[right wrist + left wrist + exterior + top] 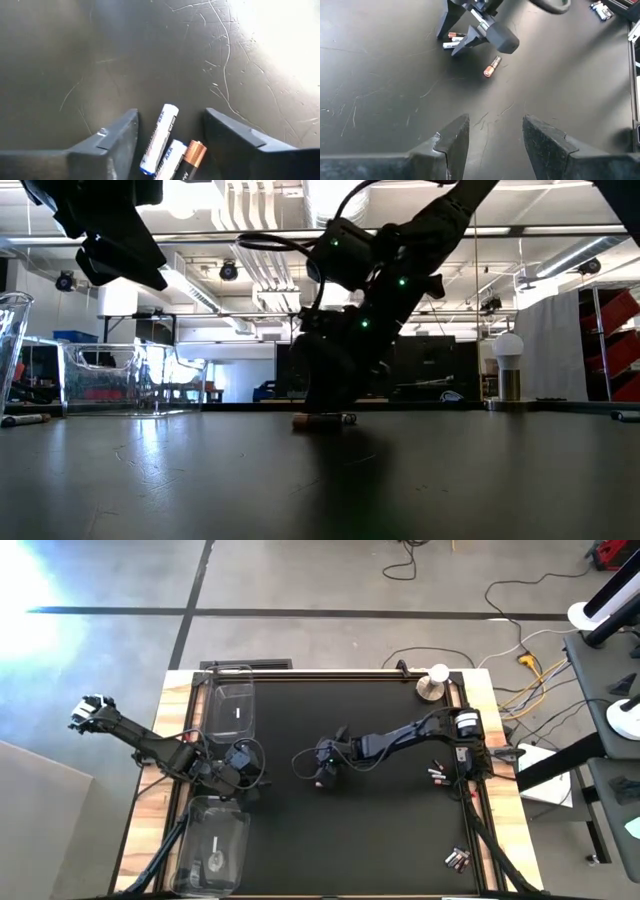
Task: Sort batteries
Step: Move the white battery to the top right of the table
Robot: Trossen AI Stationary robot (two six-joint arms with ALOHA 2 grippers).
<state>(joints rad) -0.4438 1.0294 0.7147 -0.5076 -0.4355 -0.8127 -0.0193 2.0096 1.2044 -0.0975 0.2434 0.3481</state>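
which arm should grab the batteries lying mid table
Right. The right gripper is open and low on the mat, with batteries between its fingers. The left gripper is open, farther back by the bins.

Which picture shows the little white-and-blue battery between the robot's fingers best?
The right wrist view: the white-and-blue cylindrical battery lies large between the open right gripper. The left wrist view shows it small under that gripper. The low view shows a copper-and-black battery there instead; the high view hides it.

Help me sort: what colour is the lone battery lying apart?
Dark with a copper end; left wrist view.
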